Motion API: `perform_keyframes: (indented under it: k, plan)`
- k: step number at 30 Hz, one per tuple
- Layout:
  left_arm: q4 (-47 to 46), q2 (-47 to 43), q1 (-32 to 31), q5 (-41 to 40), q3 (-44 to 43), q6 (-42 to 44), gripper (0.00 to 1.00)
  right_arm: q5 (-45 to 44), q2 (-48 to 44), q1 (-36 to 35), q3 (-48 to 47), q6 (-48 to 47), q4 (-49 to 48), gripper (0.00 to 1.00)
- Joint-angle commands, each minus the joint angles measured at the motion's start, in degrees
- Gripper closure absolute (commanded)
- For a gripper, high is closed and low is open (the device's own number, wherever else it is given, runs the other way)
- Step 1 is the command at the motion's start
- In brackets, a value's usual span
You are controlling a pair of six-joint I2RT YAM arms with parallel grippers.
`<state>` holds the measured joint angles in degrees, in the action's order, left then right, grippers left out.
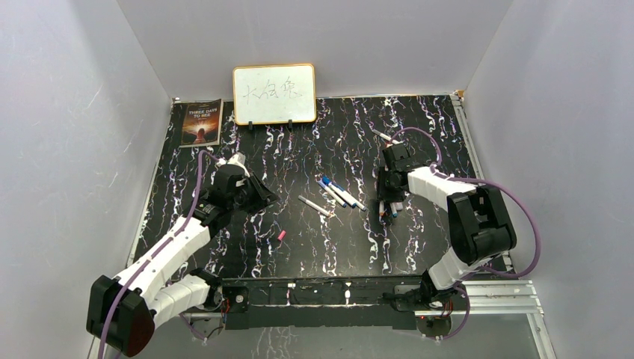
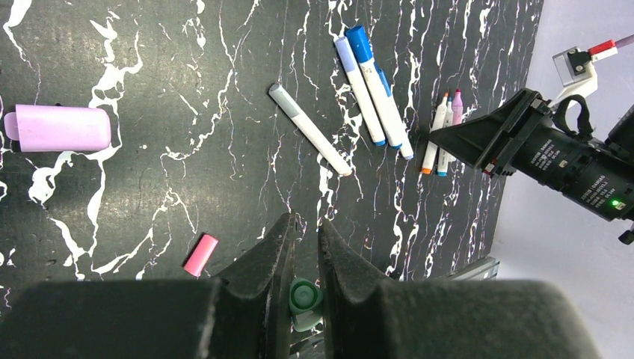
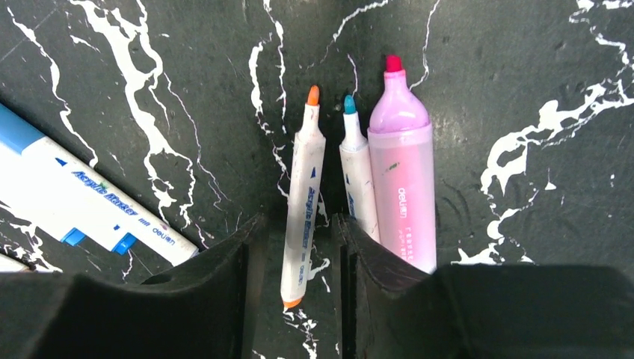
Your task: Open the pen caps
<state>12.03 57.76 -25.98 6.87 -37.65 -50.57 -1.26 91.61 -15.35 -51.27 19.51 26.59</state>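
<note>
While the left end effector (image 2: 305,223) pinches a teal-green cap (image 2: 304,296) between near-closed fingers, a pink cap (image 2: 200,254) lies near it on the black, white-veined tabletop (image 2: 149,187). The right end effector (image 3: 299,224), narrowly parted, straddles an uncapped orange-tipped pen (image 3: 303,187). A teal-tipped pen (image 3: 357,179) and a pink marker (image 3: 404,194) crowd one finger, lying parallel with their tips pointing away from the wrist. Pale walls (image 1: 67,112) enclose everything, and a whiteboard (image 1: 274,93) stands at the back.

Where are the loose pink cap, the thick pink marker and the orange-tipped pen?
loose pink cap (image 2: 200,254), left wrist view, its side
thick pink marker (image 3: 402,202), right wrist view, barrel
orange-tipped pen (image 3: 303,202), right wrist view, barrel
</note>
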Motion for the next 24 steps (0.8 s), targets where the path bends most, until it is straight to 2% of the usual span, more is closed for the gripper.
perform_keyframes:
  k: [1,5,10,16,24]
  plan:
    - [1.0,0.9,0.2,0.0,-0.3,0.7,1.0,0.5,-3.6,0.2,-0.3,-0.1,0.7,0.64]
    - [3.1,3.6,0.2,-2.2,-1.6,2.7,1.0,2.4,-6.1,0.2,-1.5,0.6,2.1,0.5]
    - [8.7,9.2,0.2,-8.6,-4.0,7.4,1.0,5.1,-9.3,0.1,-3.1,1.2,3.7,0.43]
    - [11.8,14.9,0.2,-14.3,-6.5,11.3,0.98,9.1,-11.7,0.0,-2.8,1.3,3.2,0.39]
    - [13.2,21.5,0.2,-16.1,-8.2,14.0,0.92,11.3,-12.2,-0.4,-1.9,1.2,2.3,0.37]
